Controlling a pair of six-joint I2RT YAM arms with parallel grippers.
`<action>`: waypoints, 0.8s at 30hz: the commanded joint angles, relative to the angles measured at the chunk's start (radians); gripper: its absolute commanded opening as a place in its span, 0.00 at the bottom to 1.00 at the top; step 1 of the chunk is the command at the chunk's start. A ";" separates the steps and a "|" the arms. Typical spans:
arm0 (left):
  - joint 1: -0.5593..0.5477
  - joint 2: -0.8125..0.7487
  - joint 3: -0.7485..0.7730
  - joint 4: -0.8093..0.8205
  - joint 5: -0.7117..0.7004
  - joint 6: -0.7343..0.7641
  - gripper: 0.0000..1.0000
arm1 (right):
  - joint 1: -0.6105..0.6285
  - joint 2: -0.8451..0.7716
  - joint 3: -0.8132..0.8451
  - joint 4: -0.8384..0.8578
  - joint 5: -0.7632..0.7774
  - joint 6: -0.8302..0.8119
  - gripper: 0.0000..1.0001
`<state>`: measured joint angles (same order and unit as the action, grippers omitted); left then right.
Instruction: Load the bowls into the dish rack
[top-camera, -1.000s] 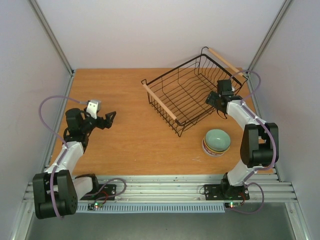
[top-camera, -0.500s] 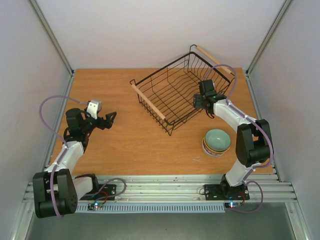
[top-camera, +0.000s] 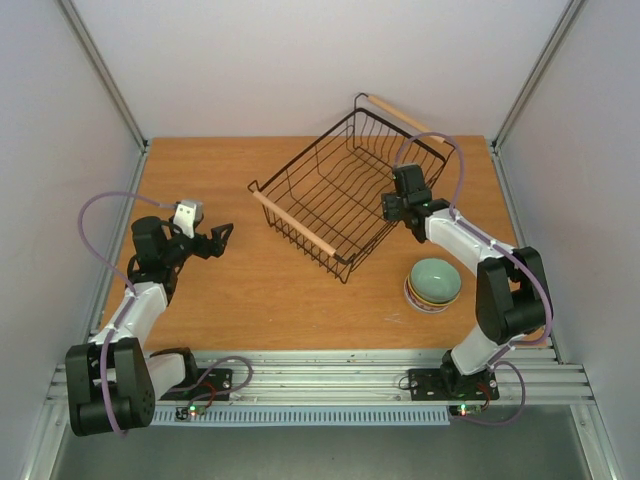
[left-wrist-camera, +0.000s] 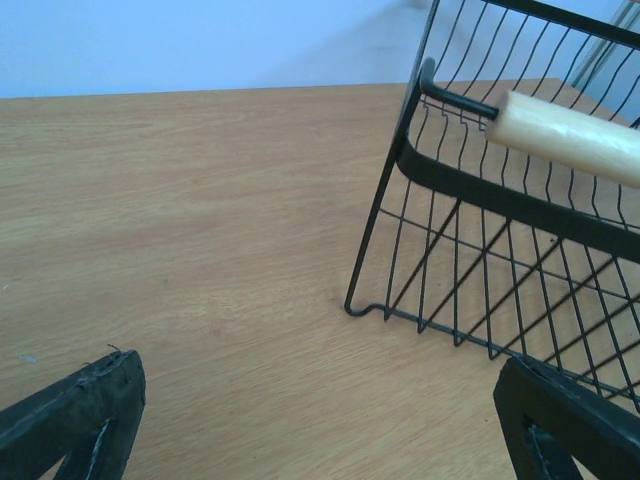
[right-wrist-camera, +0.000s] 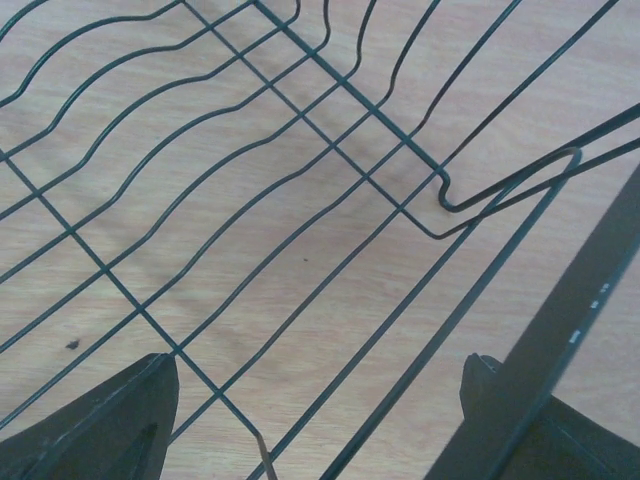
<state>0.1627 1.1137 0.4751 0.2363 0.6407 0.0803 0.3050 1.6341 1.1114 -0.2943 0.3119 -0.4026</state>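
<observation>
The black wire dish rack with two wooden rod handles stands askew at the table's back centre, holding no bowls. My right gripper is open at the rack's right side. In the right wrist view its fingertips straddle the rack's floor wires, and the thick rim bar runs past the right finger. A stack of bowls with the pale green one on top sits near the front right; the lower bowls are mostly hidden. My left gripper is open and empty at the left, facing the rack.
The rack's near wooden handle is close in front of the left gripper. Grey walls and metal posts enclose the table. The arm bases stand on the rail at the near edge.
The right gripper has moved left and the dish rack has slid and turned leftwards with it across the table. The left arm and the bowl stack have not moved.
</observation>
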 joint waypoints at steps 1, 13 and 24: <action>0.007 -0.004 0.024 0.059 0.010 -0.017 0.96 | 0.063 -0.005 -0.068 0.070 -0.019 -0.219 0.77; 0.006 0.027 0.011 0.135 -0.098 -0.058 0.96 | 0.106 -0.128 -0.221 0.291 -0.016 -0.236 0.98; 0.004 0.165 0.083 0.087 -0.160 -0.100 0.92 | 0.088 -0.268 -0.104 0.166 -0.023 0.002 0.99</action>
<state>0.1635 1.2087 0.4923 0.3134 0.4816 0.0040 0.4026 1.4479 0.9512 -0.0887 0.2619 -0.5205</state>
